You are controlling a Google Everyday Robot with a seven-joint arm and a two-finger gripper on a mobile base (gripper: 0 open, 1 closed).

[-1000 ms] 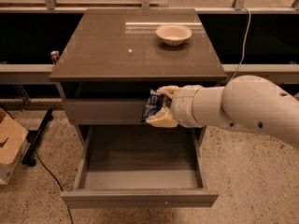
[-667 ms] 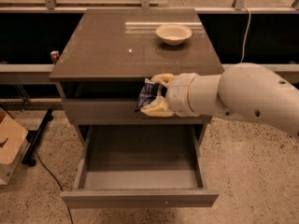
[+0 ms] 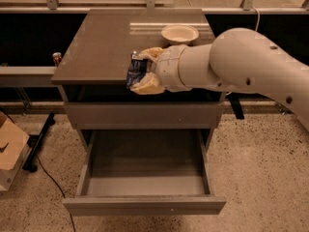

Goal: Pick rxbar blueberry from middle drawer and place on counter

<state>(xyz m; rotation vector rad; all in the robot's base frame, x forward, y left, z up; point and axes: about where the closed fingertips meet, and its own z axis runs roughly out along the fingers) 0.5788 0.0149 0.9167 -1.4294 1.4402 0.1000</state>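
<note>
The white arm [image 3: 251, 64] reaches in from three o'clock, its thick forearm lying across the front right of the cabinet. Beneath it the counter [image 3: 96, 47] spreads wide and glossy. At six o'clock from the counter the middle drawer [image 3: 145, 206] stands pulled out, its grey floor showing. Between the two sits a plain closed drawer front [image 3: 140, 115]. A cardboard box [image 3: 9, 149] rests on the floor at nine o'clock. A white bowl [image 3: 179, 34] sits on the counter at one o'clock from the gripper [image 3: 145, 70], which is at the counter's front edge – its tan fingers [image 3: 149, 85] clamped on the rxbar blueberry [image 3: 136, 70], the dark wrapper held on edge. Whether the bar touches the slab, I cannot tell.
</note>
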